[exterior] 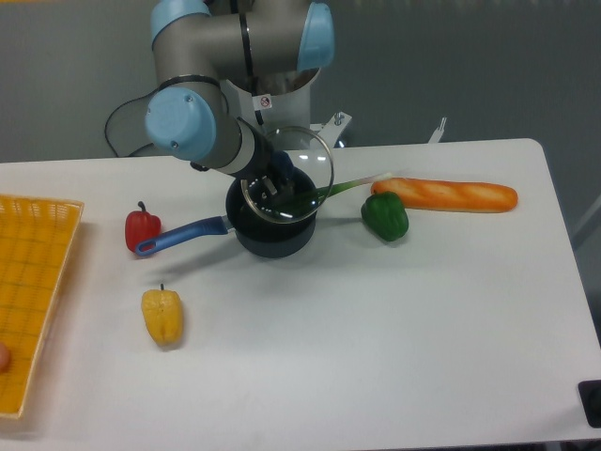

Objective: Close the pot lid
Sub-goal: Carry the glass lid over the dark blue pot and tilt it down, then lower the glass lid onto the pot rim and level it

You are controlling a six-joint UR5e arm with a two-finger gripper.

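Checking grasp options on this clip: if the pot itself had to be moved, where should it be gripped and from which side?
By the long blue handle of the pot, coming down from above with the jaws across its width. It sticks out toward the red pepper, well clear of the pot lid held tilted above the bowl.

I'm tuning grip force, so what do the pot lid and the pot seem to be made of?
The pot lid looks like clear glass with a thin metal rim: the pot and a green stalk show through it. The pot looks like dark, matte-coated metal, though the coating is a guess; its long handle is glossy blue, likely plastic.
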